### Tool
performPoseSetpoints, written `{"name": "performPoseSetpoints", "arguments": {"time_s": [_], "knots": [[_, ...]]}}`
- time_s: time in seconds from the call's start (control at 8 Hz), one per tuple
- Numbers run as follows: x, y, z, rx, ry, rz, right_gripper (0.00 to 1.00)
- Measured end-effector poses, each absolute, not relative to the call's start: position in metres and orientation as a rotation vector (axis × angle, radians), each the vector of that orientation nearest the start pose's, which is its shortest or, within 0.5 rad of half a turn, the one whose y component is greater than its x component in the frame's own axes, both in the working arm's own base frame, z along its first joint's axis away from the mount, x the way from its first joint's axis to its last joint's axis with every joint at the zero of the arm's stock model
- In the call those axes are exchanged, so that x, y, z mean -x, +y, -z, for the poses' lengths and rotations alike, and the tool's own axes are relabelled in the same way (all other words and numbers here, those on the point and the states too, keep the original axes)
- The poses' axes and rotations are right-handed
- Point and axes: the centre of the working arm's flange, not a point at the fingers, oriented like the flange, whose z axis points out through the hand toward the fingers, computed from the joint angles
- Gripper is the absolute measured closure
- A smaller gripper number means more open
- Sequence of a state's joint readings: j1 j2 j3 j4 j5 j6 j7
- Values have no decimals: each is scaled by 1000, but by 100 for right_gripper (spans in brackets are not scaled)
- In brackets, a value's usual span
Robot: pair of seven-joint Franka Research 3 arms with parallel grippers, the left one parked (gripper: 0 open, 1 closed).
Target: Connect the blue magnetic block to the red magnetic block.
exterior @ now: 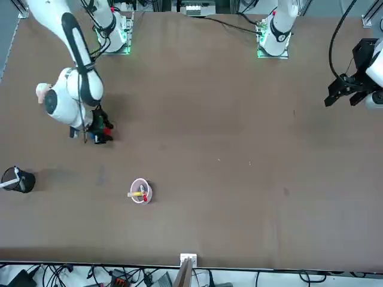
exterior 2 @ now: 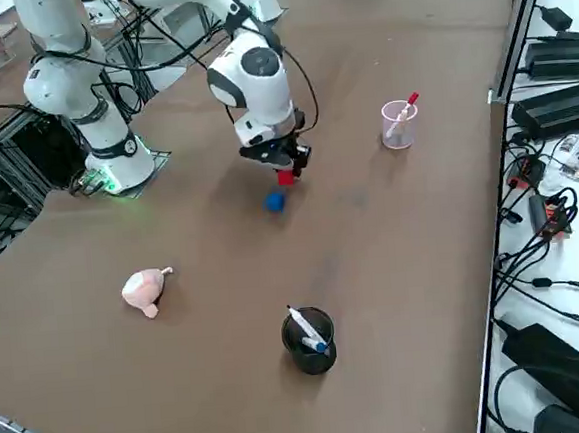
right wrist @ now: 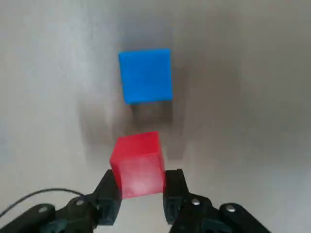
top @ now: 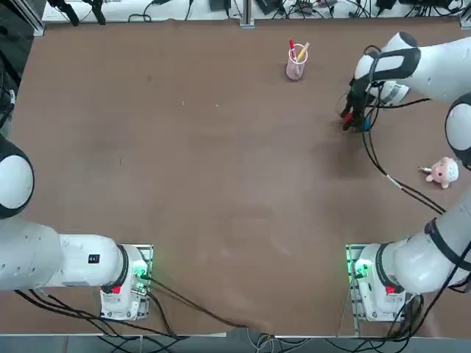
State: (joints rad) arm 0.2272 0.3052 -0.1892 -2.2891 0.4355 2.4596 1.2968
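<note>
Beyond the end effector [right wrist: 140, 187], which grips the red block [right wrist: 137, 164] between its fingers, the blue block [right wrist: 146, 75] lies on the bare tabletop [top: 221, 162], close ahead, with nothing between them. A cup [top: 296, 65] with pens stands well off toward the far edge, a plush toy [exterior 2: 145, 290] and a dark pen holder [exterior 2: 308, 339] well apart toward the right edge. From overhead the arm hides most of both blocks. Open tabletop lies all around.
</note>
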Motion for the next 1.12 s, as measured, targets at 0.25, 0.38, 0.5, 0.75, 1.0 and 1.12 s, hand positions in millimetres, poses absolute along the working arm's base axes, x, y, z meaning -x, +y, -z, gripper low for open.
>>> {"name": "performPoseSetpoints", "arguments": {"time_s": [0.25, 0.38, 0.5, 0.75, 1.0, 1.12], "knots": [[-517, 6, -208, 2083, 2218, -317, 53], [-517, 5, -205, 2080, 2223, -307, 53], [-516, 4, -200, 2078, 2229, -299, 53], [-514, 2, -192, 2077, 2243, -299, 53], [-513, 2, -190, 2072, 2247, -291, 51], [-513, 1, -188, 2071, 2249, -286, 44]]}}
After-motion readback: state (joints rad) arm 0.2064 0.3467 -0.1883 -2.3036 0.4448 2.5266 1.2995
